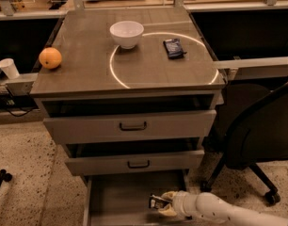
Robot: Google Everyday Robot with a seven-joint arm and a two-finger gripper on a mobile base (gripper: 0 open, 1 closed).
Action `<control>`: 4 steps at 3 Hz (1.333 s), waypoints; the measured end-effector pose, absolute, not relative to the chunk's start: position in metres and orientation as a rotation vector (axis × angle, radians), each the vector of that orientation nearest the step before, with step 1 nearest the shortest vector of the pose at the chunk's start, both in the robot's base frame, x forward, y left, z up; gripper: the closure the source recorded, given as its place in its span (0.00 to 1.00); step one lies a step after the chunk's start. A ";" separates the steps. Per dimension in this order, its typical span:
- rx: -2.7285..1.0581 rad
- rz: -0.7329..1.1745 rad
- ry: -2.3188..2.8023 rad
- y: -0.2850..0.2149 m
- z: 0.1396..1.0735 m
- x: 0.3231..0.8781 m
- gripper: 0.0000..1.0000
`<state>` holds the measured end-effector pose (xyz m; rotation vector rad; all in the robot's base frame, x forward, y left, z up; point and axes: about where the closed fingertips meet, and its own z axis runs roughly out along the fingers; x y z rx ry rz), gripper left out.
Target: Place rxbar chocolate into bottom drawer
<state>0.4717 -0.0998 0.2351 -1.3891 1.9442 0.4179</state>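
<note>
In bottom drawer: gripper, glossy bar

table: grey-brown cabinet top marked with a pale ring
white bowl: upright towards the back, on the ring's back-left arc
orange: near the left edge, well apart from the bowl
dark blue packet: lying flat inside the ring, right of the bowl
claw: low in the open bottom drawer, clamped on the rxbar chocolate
</note>
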 end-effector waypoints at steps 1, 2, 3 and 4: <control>-1.262 0.363 1.878 -0.128 0.209 0.490 1.00; -1.237 0.418 1.837 -0.134 0.210 0.500 1.00; -1.204 0.477 1.837 -0.137 0.201 0.507 1.00; -1.201 0.511 1.806 -0.126 0.205 0.508 0.76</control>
